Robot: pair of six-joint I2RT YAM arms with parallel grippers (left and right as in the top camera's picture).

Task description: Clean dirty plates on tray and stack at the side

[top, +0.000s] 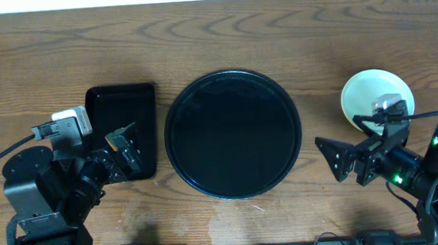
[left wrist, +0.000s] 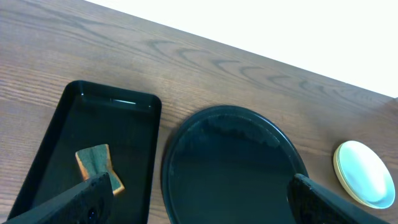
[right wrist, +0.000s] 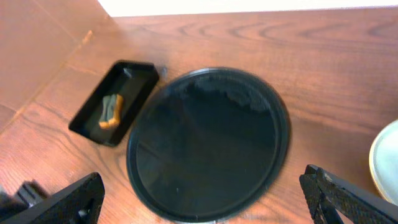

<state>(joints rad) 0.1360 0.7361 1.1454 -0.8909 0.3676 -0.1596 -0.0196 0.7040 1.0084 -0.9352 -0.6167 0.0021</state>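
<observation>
The round black tray (top: 233, 133) lies at the table's centre with nothing on it; it also shows in the left wrist view (left wrist: 233, 168) and the right wrist view (right wrist: 208, 140). The plates (top: 368, 93) sit stacked on the table right of the tray, a pale mint one on top and a pale yellow rim beneath (left wrist: 364, 174); only the stack's edge shows in the right wrist view (right wrist: 387, 162). My left gripper (top: 124, 152) is open and empty over the rectangular tray's near end. My right gripper (top: 345, 164) is open and empty, near the plates' front left.
A smaller rectangular black tray (left wrist: 106, 124) lies left of the round tray and holds a green and orange sponge (left wrist: 98, 167). Both show in the right wrist view, the tray (right wrist: 134, 81) and the sponge (right wrist: 112, 111). Bare wood lies behind the trays.
</observation>
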